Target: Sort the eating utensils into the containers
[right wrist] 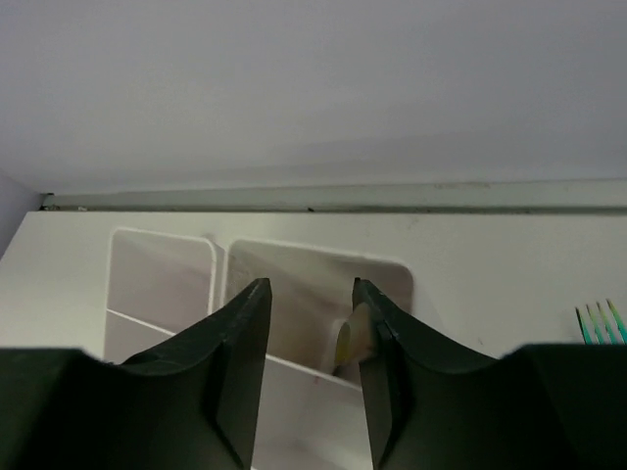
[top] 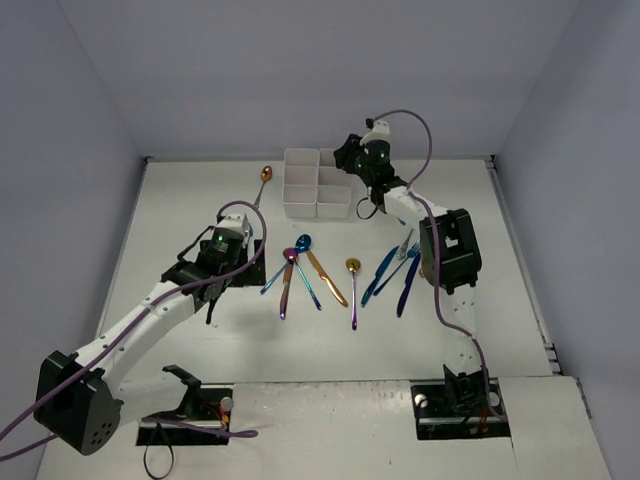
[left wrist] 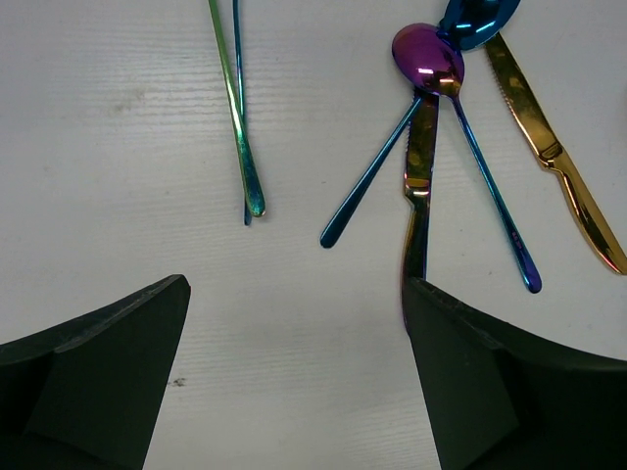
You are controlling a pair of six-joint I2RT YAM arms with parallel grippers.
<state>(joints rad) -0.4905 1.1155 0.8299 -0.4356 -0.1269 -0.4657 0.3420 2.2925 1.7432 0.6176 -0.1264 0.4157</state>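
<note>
The white containers (top: 315,185) stand at the back middle of the table. My right gripper (top: 347,158) hovers over their back right compartment (right wrist: 294,294); in the right wrist view its jaws (right wrist: 309,294) stand apart, and a pale gold utensil end (right wrist: 349,340) stands in that compartment against the right finger. My left gripper (top: 248,262) is open and empty above bare table (left wrist: 294,294). Ahead of it lie two thin iridescent handles (left wrist: 240,137), a purple spoon (left wrist: 428,54), a blue spoon (left wrist: 480,15), an iridescent knife (left wrist: 419,176) and a gold knife (left wrist: 554,147).
A copper spoon (top: 265,175) lies left of the containers. A gold spoon (top: 353,268) and several blue utensils (top: 395,268) lie right of centre. Green fork tines (right wrist: 598,321) show at the right edge of the right wrist view. The back wall is close behind the containers.
</note>
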